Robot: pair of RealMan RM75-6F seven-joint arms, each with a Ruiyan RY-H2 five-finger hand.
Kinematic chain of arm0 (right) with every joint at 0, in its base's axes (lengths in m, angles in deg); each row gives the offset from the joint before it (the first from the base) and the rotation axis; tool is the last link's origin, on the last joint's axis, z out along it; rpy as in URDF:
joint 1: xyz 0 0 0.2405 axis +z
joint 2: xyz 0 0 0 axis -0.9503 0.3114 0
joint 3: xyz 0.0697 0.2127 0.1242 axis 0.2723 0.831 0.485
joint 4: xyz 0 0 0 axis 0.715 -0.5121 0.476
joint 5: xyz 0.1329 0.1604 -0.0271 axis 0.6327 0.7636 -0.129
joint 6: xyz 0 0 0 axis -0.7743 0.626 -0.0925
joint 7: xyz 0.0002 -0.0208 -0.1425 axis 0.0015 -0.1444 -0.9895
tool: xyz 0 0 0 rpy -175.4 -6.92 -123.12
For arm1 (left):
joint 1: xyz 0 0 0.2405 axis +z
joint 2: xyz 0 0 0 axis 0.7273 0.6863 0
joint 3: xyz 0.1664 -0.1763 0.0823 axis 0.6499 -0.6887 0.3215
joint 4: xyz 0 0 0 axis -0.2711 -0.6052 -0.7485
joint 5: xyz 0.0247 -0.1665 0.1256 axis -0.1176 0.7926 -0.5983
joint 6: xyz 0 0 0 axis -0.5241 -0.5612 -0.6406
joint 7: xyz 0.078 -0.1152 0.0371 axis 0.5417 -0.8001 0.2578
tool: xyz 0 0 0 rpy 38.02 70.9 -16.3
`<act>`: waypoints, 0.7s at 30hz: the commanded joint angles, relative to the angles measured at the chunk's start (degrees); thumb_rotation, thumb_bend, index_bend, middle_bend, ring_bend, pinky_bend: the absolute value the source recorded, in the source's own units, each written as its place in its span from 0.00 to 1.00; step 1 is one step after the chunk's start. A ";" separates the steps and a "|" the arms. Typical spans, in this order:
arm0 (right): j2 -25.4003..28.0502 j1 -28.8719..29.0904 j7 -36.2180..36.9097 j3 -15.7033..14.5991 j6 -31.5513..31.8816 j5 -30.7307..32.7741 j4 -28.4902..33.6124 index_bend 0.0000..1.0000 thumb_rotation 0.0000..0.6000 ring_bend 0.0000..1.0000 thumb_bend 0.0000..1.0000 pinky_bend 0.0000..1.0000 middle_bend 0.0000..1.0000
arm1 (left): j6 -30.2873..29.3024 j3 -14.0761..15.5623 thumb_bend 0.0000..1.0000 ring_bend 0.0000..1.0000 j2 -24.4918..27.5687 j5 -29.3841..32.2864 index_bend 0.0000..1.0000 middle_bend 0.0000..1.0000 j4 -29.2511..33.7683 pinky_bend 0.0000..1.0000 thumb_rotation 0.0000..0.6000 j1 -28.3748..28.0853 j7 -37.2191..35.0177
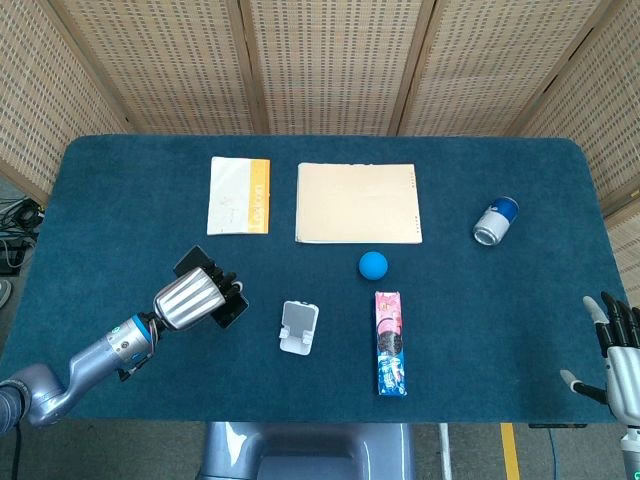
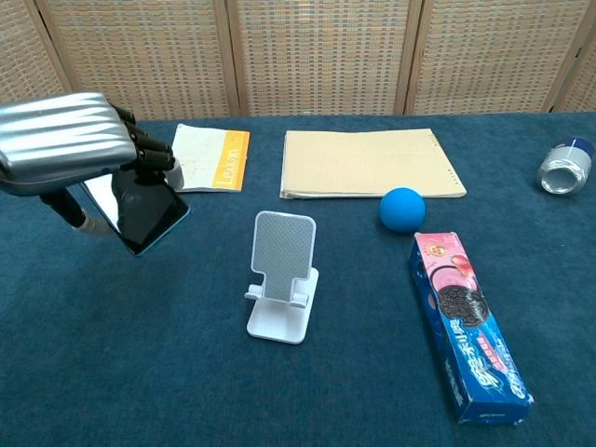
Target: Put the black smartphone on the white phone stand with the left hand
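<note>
My left hand (image 1: 188,299) (image 2: 65,140) grips the black smartphone (image 2: 140,208) (image 1: 231,308) and holds it lifted off the table, tilted, to the left of the white phone stand (image 1: 299,327) (image 2: 280,275). The stand sits upright on the blue cloth, with nothing on it. In the chest view the phone's glossy screen faces up and back toward me under the fingers. My right hand (image 1: 620,355) shows at the lower right corner of the head view, fingers spread, holding nothing.
A white and orange booklet (image 1: 239,195), a tan notebook (image 1: 358,203), a blue ball (image 1: 373,264), a pink and blue cookie box (image 1: 390,342) and a can lying on its side (image 1: 495,221) lie on the blue table (image 1: 100,220).
</note>
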 commanded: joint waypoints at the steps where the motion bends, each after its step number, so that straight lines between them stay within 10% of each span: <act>1: 0.11 0.00 0.24 -0.01 -0.13 0.12 0.00 0.00 1.00 0.00 0.00 0.00 0.00 | -4.72 -3.15 0.07 0.51 5.07 -8.60 0.61 0.50 5.93 0.48 1.00 -1.92 15.45; 21: 0.98 0.39 2.79 0.06 -1.64 0.98 -0.29 0.00 1.00 0.00 0.00 0.00 0.00 | 8.24 -7.46 0.07 0.50 -4.75 -20.40 0.55 0.44 7.72 0.41 1.00 -8.94 46.39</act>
